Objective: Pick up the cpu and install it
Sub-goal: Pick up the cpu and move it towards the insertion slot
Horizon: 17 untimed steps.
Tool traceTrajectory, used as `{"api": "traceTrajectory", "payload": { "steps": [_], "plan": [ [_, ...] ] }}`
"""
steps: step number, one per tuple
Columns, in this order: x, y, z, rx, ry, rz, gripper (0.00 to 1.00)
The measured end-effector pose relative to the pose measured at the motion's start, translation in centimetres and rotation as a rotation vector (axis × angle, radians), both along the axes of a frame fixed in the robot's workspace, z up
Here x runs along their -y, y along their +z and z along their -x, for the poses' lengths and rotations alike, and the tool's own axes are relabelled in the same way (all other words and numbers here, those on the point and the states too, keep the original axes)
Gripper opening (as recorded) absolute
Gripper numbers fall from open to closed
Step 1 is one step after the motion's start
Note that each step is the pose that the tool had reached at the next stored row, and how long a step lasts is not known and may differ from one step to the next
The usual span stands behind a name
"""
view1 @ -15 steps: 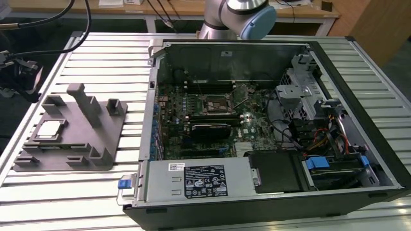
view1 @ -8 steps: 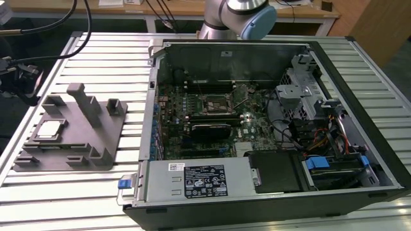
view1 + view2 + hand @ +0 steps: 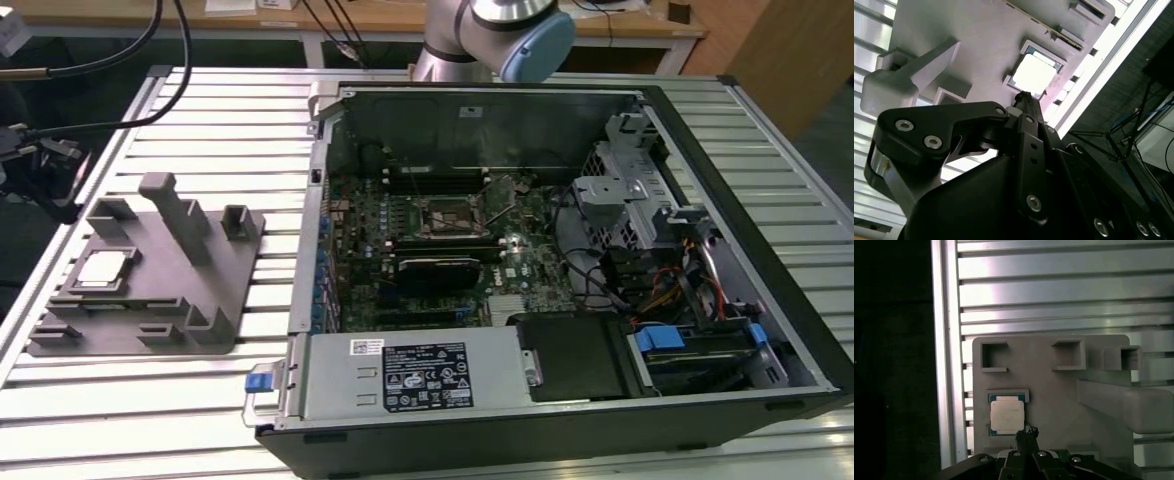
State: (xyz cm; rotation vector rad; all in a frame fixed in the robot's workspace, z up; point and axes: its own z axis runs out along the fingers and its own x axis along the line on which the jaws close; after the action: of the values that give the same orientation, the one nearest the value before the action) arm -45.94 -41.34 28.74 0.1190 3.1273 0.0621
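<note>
The cpu (image 3: 104,268) lies flat in a square recess of the grey tray (image 3: 200,290) on the slatted table (image 3: 200,400), well apart from the open computer case (image 3: 534,250). In both wrist views the gripper (image 3: 1026,432) (image 3: 1026,97) points at the tray, its tip near 1 corner of the cpu (image 3: 1006,415) (image 3: 1034,75). Its fingers look pressed together, holding nothing.

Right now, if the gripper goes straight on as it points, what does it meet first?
Probably the cpu, seated in the grey tray: both wrist views show the gripper aimed at its near edge. Depth is unclear; it might meet the recess rim instead.
</note>
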Motion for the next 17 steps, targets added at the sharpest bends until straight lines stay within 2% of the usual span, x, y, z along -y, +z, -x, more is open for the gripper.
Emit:
{"api": "traceTrajectory", "payload": {
  "steps": [9, 17],
  "plan": [
    [0.44, -1.0, 0.1, -0.0001, 0.0, -0.0004, 0.11],
    [1.06, -2.29, 0.3, 0.0002, 0.0, -0.0133, 0.11]
  ]
}}
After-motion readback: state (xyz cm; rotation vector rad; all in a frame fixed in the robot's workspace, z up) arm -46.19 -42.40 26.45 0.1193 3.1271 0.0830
